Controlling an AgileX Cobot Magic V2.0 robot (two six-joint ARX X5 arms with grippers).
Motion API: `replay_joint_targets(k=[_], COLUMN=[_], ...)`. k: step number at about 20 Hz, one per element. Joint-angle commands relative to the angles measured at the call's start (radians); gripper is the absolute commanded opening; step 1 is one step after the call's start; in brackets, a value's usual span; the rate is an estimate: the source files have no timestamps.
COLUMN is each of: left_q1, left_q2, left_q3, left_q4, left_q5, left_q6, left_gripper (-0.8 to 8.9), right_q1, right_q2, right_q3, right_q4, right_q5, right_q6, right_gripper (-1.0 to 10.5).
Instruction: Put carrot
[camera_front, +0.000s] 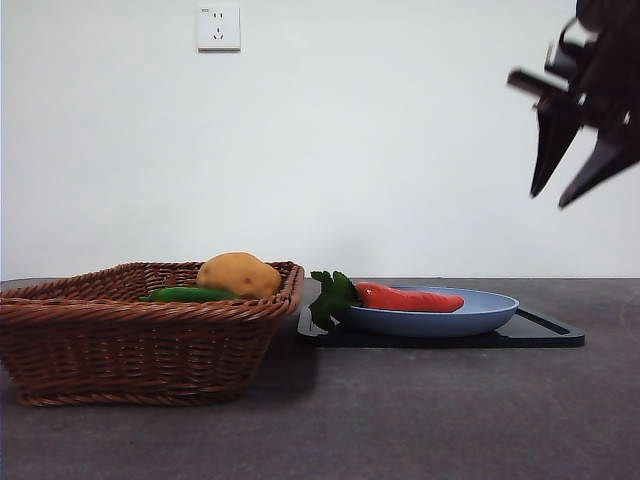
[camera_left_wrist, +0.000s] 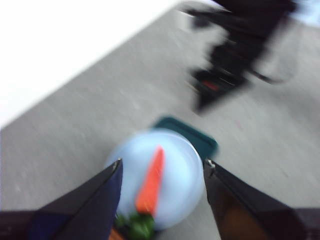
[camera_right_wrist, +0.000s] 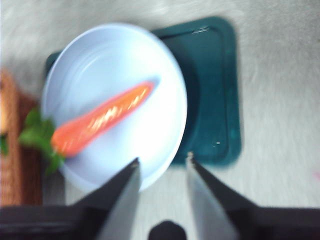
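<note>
The carrot (camera_front: 410, 298), orange-red with a green leafy top, lies in a pale blue plate (camera_front: 480, 316) on a dark tray (camera_front: 545, 335); its leaves hang over the plate's rim toward the basket. My right gripper (camera_front: 553, 197) hangs open high above the tray's right end. In the right wrist view it (camera_right_wrist: 162, 159) looks straight down on the carrot (camera_right_wrist: 100, 117) and plate (camera_right_wrist: 100, 55), well above them. My left gripper (camera_left_wrist: 163, 161) is open and empty, also high above the carrot (camera_left_wrist: 151, 180), and is out of the front view.
A brown wicker basket (camera_front: 130, 340) stands left of the tray, holding a yellow-brown potato (camera_front: 238, 275) and a long green vegetable (camera_front: 185, 294). The right arm (camera_left_wrist: 235, 55) shows dark and blurred beyond the tray (camera_left_wrist: 197, 137) in the left wrist view. A white wall stands behind the table.
</note>
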Motion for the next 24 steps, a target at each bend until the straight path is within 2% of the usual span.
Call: replay_joint_targets(k=[1, 3, 4, 10, 13, 17, 21, 24], left_q1=[0.027, 0.073, 0.103, 0.313, 0.378, 0.421, 0.423, 0.421], left_q2=[0.061, 0.097, 0.111, 0.079, -0.021, -0.267, -0.593, -0.843], left_q3=[0.017, 0.017, 0.017, 0.008, -0.096, -0.375, -0.663, -0.819], left_q4=[0.054, 0.036, 0.01, -0.166, -0.137, -0.02, 0.053, 0.076], left_q5=[-0.008, -0.007, -0.006, 0.007, 0.072, 0.079, 0.08, 0.082], left_q6=[0.012, 0.012, 0.012, -0.003, -0.005, -0.013, -0.077, -0.084], left_gripper=[1.94, 0.34, 0.08, 0.06, 0.06, 0.06, 0.06, 0.06], right_q1=[0.046, 0.096, 0.124, 0.216, 0.256, 0.308, 0.38, 0.419], right_q2=[-0.057, -0.129, -0.171, -0.396, -0.521, -0.712, -0.903, -1.019], right_q3=[0.016, 0.012, 0.003, -0.137, -0.268, -0.513, -0.762, -0.9], right_q4=[-0.055, -0.098, -0.101, -0.032, 0.086, 0.325, 0.523, 0.634], right_q5=[0.085, 0.187, 0.225, 0.304, 0.325, 0.326, 0.447, 0.477], right_q6=[-0.068, -0.088, -0.089, -0.086, -0.07, -0.02, -0.007, -0.002], right_gripper=[0.5, 0.1, 0.0, 0.0, 0.0, 0.0, 0.0, 0.0])
